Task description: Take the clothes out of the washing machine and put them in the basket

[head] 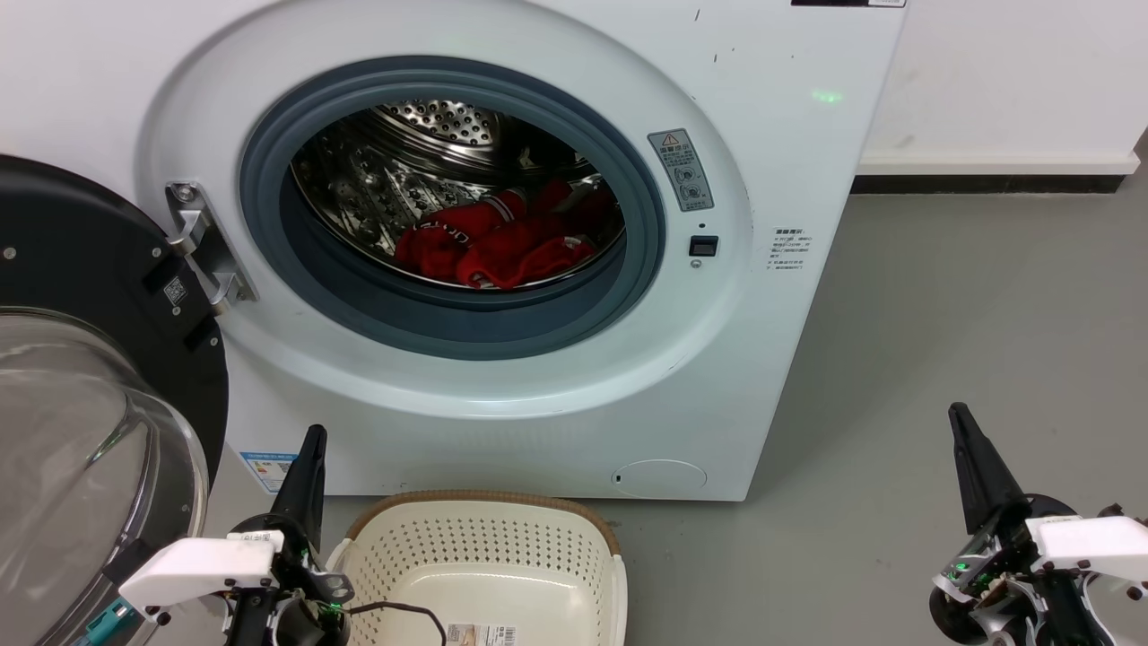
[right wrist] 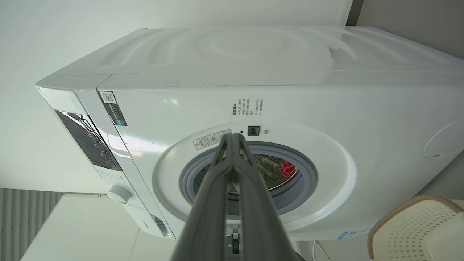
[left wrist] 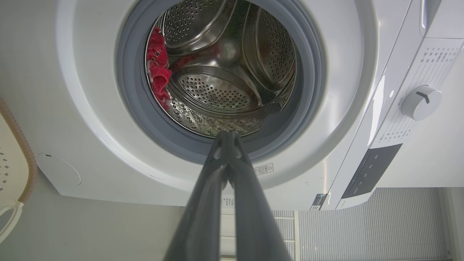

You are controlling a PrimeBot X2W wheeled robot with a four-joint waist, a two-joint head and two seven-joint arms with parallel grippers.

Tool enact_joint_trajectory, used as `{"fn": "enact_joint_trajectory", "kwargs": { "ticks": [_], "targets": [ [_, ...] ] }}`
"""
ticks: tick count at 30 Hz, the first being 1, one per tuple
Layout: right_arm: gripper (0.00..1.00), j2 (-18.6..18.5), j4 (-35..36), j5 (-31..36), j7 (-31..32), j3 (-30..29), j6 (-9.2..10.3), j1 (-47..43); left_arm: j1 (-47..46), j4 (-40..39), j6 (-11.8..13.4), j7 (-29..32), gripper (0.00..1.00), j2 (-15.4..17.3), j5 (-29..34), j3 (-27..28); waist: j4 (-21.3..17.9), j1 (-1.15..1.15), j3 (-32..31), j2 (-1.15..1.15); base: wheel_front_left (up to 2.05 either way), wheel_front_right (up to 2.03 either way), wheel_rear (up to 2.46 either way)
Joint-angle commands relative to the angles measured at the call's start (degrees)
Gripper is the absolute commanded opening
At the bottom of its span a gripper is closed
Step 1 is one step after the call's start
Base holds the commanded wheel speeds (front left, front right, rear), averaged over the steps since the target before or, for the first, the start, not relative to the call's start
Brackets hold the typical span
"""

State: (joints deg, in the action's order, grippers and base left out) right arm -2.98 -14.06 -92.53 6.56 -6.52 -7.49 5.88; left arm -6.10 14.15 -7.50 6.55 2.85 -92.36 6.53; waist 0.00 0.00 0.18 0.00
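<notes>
Evidently nothing was started: my left gripper [head: 313, 437] and right gripper [head: 961, 414] hung low before the washing machine [head: 538, 404], both pincers pressed together, empty. The clothes [head: 502, 244] lay heaped inside its drum [head: 430, 121]; the basket [head: 484, 496] sat just below its front, I judged, for a short drop.

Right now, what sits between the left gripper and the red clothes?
In the head view, the white front of the washer and its grey ring lie between the left gripper and the clothes in the drum.
</notes>
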Motion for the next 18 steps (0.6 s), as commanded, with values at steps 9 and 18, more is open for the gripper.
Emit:
{"fn": "enact_joint_trajectory", "kwargs": {
  "ticks": [9, 18],
  "targets": [
    [0.0, 0.18, -0.08, 0.28, -0.09, 0.03, 0.0, 0.76, -0.29, -0.13, -0.12, 0.11, 0.0, 0.03, -0.1, 0.09, 0.0, 0.0, 0.0, 0.0, 0.0, 0.0, 0.0],
    [0.0, 0.18, -0.08, 0.28, -0.09, 0.03, 0.0, 0.76, -0.29, -0.13, -0.12, 0.11, 0.0, 0.03, -0.1, 0.09, 0.0, 0.0, 0.0, 0.0, 0.0, 0.0, 0.0]
  ]
}}
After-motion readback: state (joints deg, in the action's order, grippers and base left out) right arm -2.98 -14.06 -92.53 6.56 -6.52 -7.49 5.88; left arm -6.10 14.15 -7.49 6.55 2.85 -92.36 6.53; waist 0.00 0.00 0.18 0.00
